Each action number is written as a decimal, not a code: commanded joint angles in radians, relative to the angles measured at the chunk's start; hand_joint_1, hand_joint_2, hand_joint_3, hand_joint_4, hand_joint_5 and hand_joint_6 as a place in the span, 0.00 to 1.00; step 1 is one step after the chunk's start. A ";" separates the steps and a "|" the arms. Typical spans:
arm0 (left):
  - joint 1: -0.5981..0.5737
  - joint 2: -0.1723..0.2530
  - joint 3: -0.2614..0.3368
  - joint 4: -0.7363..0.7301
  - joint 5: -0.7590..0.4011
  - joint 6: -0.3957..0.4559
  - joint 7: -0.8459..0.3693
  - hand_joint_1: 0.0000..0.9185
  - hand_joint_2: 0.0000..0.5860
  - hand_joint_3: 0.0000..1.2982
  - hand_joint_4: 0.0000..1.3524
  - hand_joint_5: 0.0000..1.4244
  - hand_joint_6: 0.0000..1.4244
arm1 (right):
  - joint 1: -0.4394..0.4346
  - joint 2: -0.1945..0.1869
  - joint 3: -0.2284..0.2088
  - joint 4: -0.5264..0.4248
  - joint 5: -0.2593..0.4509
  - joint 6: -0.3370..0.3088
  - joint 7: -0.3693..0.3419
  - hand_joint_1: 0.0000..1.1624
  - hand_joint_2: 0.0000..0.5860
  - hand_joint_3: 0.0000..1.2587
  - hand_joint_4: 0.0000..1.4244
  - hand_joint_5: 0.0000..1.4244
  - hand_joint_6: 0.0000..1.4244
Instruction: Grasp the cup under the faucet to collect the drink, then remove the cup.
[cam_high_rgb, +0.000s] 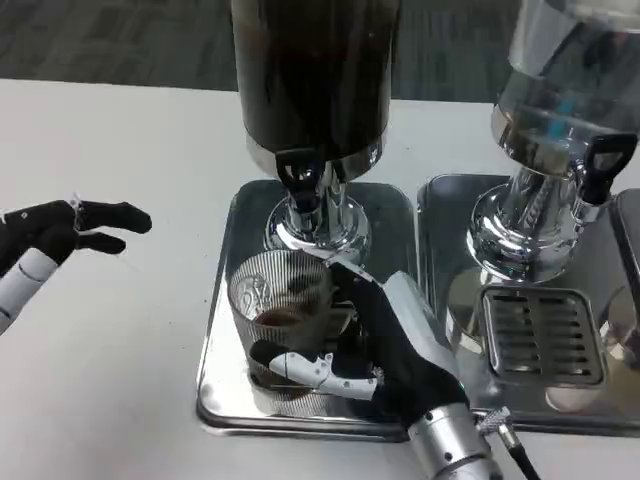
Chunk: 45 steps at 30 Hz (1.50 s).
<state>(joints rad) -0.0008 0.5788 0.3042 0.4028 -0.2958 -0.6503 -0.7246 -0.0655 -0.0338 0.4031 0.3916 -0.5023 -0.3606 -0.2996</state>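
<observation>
The right hand (395, 345) held the ribbed cup (280, 310) on the drip tray (225, 330) beneath the dark dispenser's faucet (300, 180), best kept upright and centred while filling, as the left hand (60, 235) hovered open over the surface (110, 330).

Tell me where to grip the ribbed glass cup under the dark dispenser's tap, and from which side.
Grip the cup around its ribbed side wall, low to mid height, coming from the robot's right, as the right hand does now. The cup stands upright with drink inside, the tap blocks the top, and the pillar blocks the rear.
</observation>
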 joint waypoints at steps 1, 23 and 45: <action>-0.001 0.014 -0.005 0.010 0.020 -0.004 -0.001 0.00 0.30 0.37 0.28 0.19 0.27 | 0.022 -0.001 -0.012 0.010 0.000 -0.014 -0.026 0.61 0.37 0.30 0.36 0.51 0.77; -0.031 0.012 -0.016 0.048 0.032 -0.013 -0.008 0.00 0.31 0.36 0.28 0.19 0.29 | 0.048 -0.006 -0.059 -0.016 -0.004 -0.043 -0.097 0.61 0.37 0.34 0.40 0.55 0.80; -0.033 0.009 -0.021 0.049 0.030 -0.015 -0.014 0.00 0.31 0.35 0.27 0.19 0.30 | 0.072 -0.005 -0.099 -0.051 0.002 -0.065 -0.136 0.62 0.38 0.37 0.43 0.57 0.83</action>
<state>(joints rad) -0.0288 0.5792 0.2921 0.4446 -0.2696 -0.6536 -0.7258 -0.0038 -0.0408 0.3196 0.3760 -0.5063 -0.3992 -0.4090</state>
